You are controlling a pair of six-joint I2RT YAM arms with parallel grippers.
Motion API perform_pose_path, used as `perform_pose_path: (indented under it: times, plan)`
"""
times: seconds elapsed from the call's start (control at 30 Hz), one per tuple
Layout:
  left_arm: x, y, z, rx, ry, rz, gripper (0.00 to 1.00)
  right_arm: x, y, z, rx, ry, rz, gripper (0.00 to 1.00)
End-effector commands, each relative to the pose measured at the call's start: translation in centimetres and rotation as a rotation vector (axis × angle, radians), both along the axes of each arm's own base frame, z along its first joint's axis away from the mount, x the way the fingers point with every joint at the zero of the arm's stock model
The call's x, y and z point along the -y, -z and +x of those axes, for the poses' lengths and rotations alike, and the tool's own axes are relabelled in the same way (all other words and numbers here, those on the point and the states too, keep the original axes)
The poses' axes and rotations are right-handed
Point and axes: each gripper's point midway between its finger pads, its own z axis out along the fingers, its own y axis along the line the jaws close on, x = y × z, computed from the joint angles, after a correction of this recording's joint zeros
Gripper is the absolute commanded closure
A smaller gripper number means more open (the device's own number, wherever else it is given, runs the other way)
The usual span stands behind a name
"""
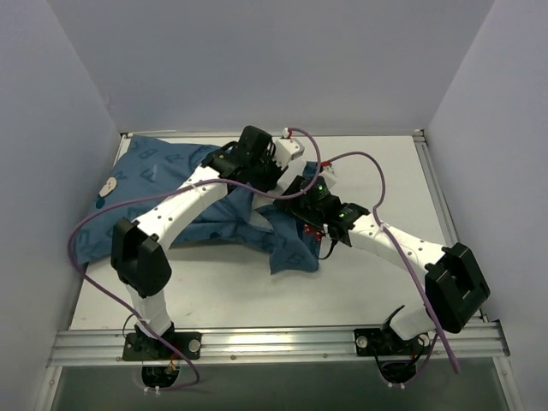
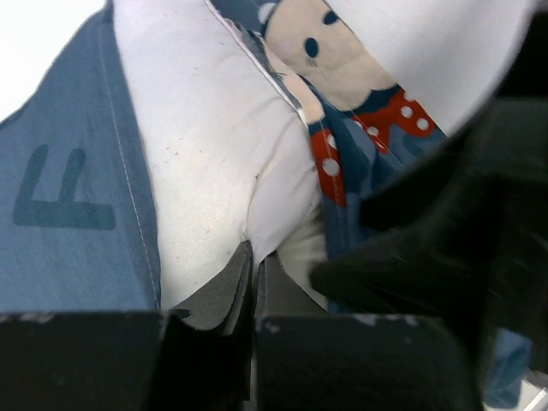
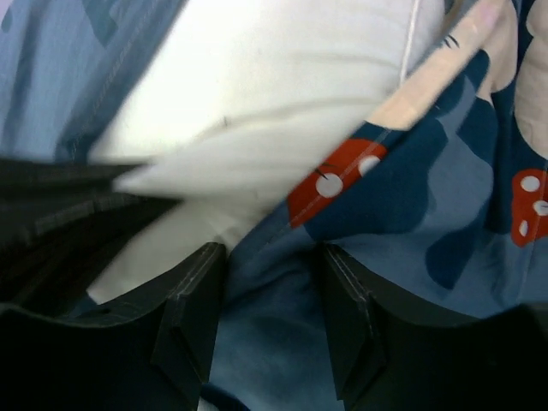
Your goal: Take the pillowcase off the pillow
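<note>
The blue printed pillowcase [image 1: 145, 184] lies bunched across the left and middle of the table, and the arms hide its open end. In the left wrist view my left gripper [image 2: 254, 257] is shut on a fold of the white pillow [image 2: 205, 137], which bulges out of the pillowcase [image 2: 68, 171]. My right gripper [image 3: 272, 257] sits right beside it. Its jaws stand apart with a bunch of the blue pillowcase [image 3: 274, 325] filling the gap between them, next to the white pillow [image 3: 282, 94]. Both grippers meet over the cloth at the table's middle.
The white table [image 1: 368, 282] is boxed in by pale walls on the left, back and right. A metal rail [image 1: 274, 344] carrying both arm bases runs along the near edge. Purple cables [image 1: 377, 184] loop above the arms.
</note>
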Motion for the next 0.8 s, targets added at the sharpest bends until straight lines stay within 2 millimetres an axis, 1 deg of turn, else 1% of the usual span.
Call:
perform_pose_path:
  times: [0.0,0.03,0.07,0.1,0.13,0.17,0.2,0.23,0.27,0.33,0.4,0.43,0.47,0.5,0.53,0.57,0.6,0.63,0.67,0.7,0.77]
  plan:
    - [-0.7,-5.5,6.2,0.2,-0.174,-0.056,0.98,1.6,1.2,-2.3,-0.05,-0.032,-0.063,0.56]
    - [-1.0,-6.7,7.3,0.236,-0.212,-0.056,0.98,1.7,1.2,-2.9,-0.06,-0.046,-0.063,0.58]
    - [-1.1,-6.0,8.3,0.229,-0.23,-0.048,0.98,1.8,1.4,-3.4,-0.069,-0.056,-0.064,0.62]
    - [-1.2,-6.2,8.7,0.232,-0.24,-0.05,0.98,2.1,2.5,-4.6,-0.111,-0.077,-0.083,0.64]
    - [-1.1,-7.0,9.2,0.244,-0.248,-0.069,0.98,2.2,2.6,-5.2,-0.118,-0.085,-0.083,0.66]
    - [-0.9,-6.6,9.5,0.233,-0.254,-0.073,0.98,2.2,3.1,-5.8,-0.129,-0.097,-0.086,0.7]
    - [-0.8,-6.8,9.6,0.232,-0.255,-0.081,0.98,2.4,3.5,-6.2,-0.137,-0.098,-0.089,0.74]
    - [-0.7,-7.0,9.5,0.231,-0.25,-0.089,0.98,2.8,4.5,-6.8,-0.156,-0.097,-0.101,0.78]
    - [-0.5,-7.3,9.4,0.227,-0.242,-0.105,0.98,3.1,4.7,-7.0,-0.155,-0.096,-0.1,0.88]
    - [-0.4,-7.9,9.2,0.231,-0.24,-0.116,0.98,3.5,5.2,-7.1,-0.16,-0.092,-0.107,0.98]
    - [-1.0,-8.9,9.3,0.246,-0.25,-0.127,0.98,3.9,5.8,-7.4,-0.171,-0.088,-0.115,1.0]
    - [-1.8,-9.4,9.7,0.253,-0.27,-0.132,0.98,3.7,6.1,-7.9,-0.192,-0.107,-0.105,1.0]
    - [-2.4,-10.4,10.1,0.269,-0.284,-0.146,0.98,4.1,6.8,-8.3,-0.207,-0.108,-0.118,1.0]
    - [-3.0,-11.0,10.4,0.274,-0.297,-0.156,0.98,4.4,7.3,-8.7,-0.223,-0.106,-0.13,1.0]
    - [-4.7,-11.6,11.3,0.28,-0.332,-0.164,0.98,4.8,7.7,-8.8,-0.229,-0.102,-0.136,1.0]
    - [-5.4,-12.1,11.7,0.281,-0.351,-0.176,0.98,5.4,8.9,-9.5,-0.255,-0.101,-0.149,1.0]
    - [-6.2,-13.4,12.0,0.302,-0.368,-0.193,0.98,5.8,9.4,-9.7,-0.264,-0.098,-0.15,1.0]
    - [-6.8,-13.9,12.3,0.313,-0.379,-0.197,0.98,6.3,9.9,-9.7,-0.276,-0.085,-0.149,1.0]
    - [-7.6,-14.5,12.4,0.331,-0.386,-0.194,0.98,6.5,10.4,-10.1,-0.296,-0.089,-0.139,1.0]
    - [-7.9,-15.1,12.4,0.345,-0.386,-0.196,0.98,6.8,11.1,-10.4,-0.302,-0.089,-0.134,1.0]
    - [-8.6,-16.2,12.4,0.375,-0.388,-0.194,0.98,7.2,11.4,-10.6,-0.312,-0.085,-0.124,1.0]
